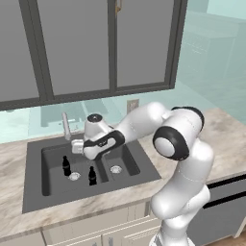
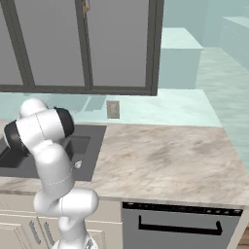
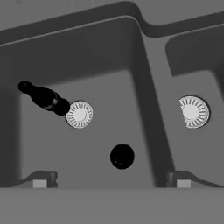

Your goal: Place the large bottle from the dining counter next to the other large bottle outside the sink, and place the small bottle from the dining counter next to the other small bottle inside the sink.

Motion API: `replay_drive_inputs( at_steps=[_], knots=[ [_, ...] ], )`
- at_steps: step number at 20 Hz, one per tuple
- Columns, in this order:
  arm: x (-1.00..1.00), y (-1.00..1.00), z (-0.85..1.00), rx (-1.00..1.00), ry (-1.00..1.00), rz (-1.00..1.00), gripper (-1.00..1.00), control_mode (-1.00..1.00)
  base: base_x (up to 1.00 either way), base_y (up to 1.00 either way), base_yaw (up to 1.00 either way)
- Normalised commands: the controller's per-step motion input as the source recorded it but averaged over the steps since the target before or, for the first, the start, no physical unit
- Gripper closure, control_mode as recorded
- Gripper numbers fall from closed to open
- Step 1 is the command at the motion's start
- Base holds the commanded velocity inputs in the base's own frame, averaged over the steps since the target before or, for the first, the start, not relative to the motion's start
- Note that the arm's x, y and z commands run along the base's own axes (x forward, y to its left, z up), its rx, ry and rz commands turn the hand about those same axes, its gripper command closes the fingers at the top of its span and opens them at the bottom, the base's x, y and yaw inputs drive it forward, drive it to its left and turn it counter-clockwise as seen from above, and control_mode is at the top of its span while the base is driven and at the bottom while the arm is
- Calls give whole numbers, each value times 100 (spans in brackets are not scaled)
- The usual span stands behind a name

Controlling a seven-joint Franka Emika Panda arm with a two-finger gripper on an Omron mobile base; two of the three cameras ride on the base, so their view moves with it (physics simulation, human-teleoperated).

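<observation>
The end effector (image 3: pixel 111 180) hangs above the left basin of the sink (image 1: pixel 33 202), pointing straight down, its two fingertips (image 3: pixel 40 181) spread wide apart with nothing between them: released.

In the hand view, the small bottle (image 3: pixel 122 156) stands upright on the basin floor, seen from directly above as a round black disc. It lies between the two fingertips but a little beyond them, at about 12 o'clock from the midpoint of the end effector, slightly toward 1 o'clock, and touches neither tip. The other small bottle (image 3: pixel 43 98) sits at about 10 o'clock from the first, its neck pointing to the upper left of that view and its base just beside the round drain (image 3: pixel 79 114). The two bottles are apart, with the drain roughly between them.

In the left base view, both black bottles stand upright in the left basin: one (image 1: pixel 92 176) near the divider, below the end effector (image 1: pixel 82 153), the other (image 1: pixel 66 166) at its 10 o'clock, near the faucet (image 1: pixel 66 126). The beige marble desk (image 1: pixel 226 139) surrounds the sink.
</observation>
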Motion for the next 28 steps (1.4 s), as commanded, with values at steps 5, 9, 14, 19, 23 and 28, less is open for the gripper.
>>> replay_drive_inputs(
  at_steps=[5,9,14,19,23,28],
  knots=[
    [-29,0,31,1,0,10,-100,-100,0,0,0],
    [-45,0,3,0,0,12,-100,-100,0,0,0],
    [-33,0,1,0,0,11,-100,-100,0,0,0],
    [-6,0,28,1,0,7,-100,-100,0,0,0],
    [-1,0,50,2,0,4,-100,-100,0,0,0],
    [-7,0,44,2,0,4,-100,-100,0,0,0]
  ],
)
